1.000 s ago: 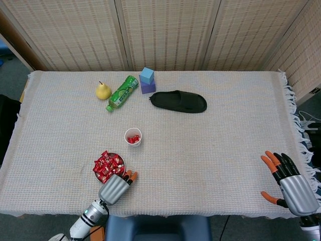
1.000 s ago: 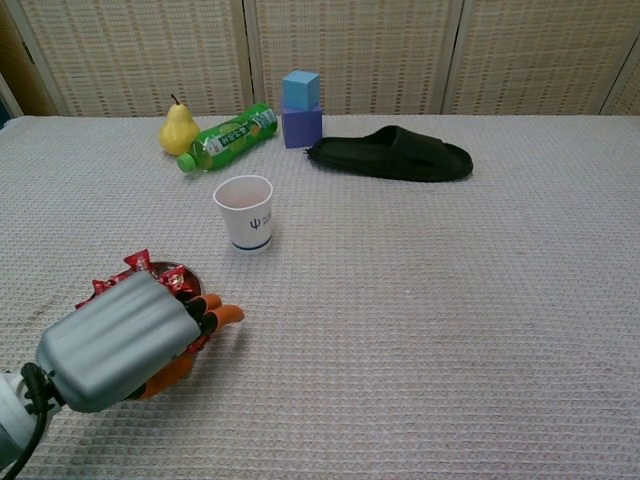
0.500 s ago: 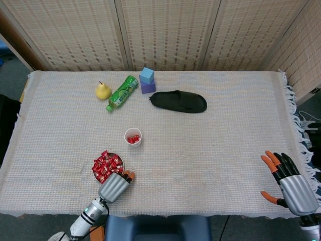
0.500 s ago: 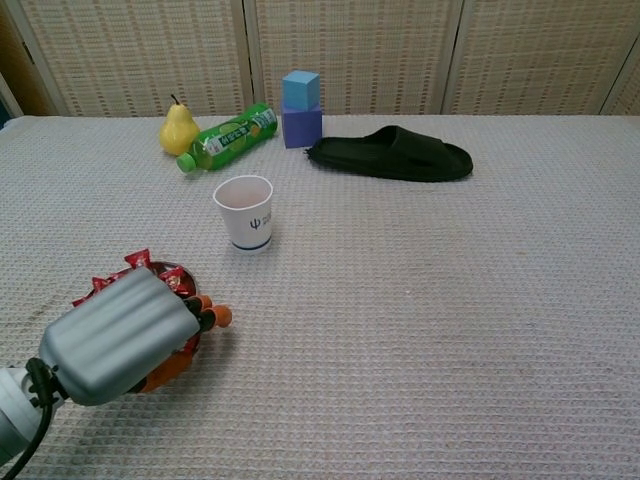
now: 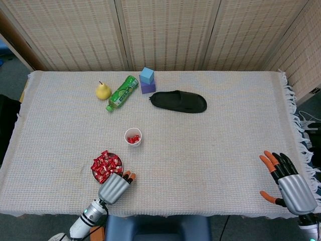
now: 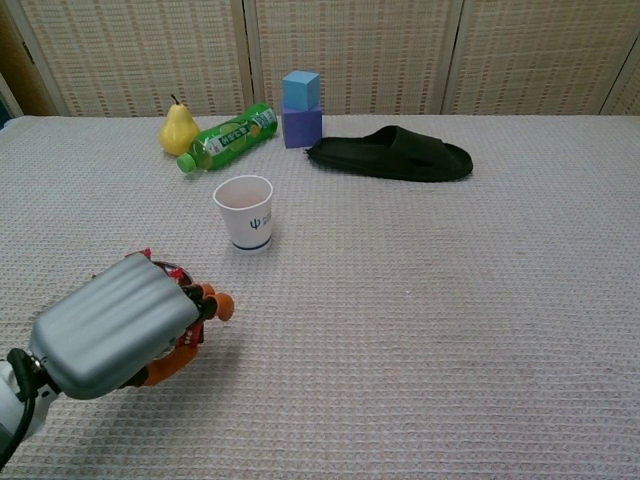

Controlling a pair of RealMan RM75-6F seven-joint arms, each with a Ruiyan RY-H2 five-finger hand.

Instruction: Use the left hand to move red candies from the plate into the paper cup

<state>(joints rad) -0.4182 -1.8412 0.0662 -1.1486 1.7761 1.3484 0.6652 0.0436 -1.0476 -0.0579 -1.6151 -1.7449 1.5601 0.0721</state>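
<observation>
Left hand [image 5: 115,187] has risen beside the plate [image 5: 95,174].

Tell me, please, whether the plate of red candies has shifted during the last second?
Yes, the plate has slid slightly left, away from the paper cup, nudged by the left hand.

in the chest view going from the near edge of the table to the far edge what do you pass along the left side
left hand → plate of red candies → paper cup → green bottle lying on its side → pear
</observation>
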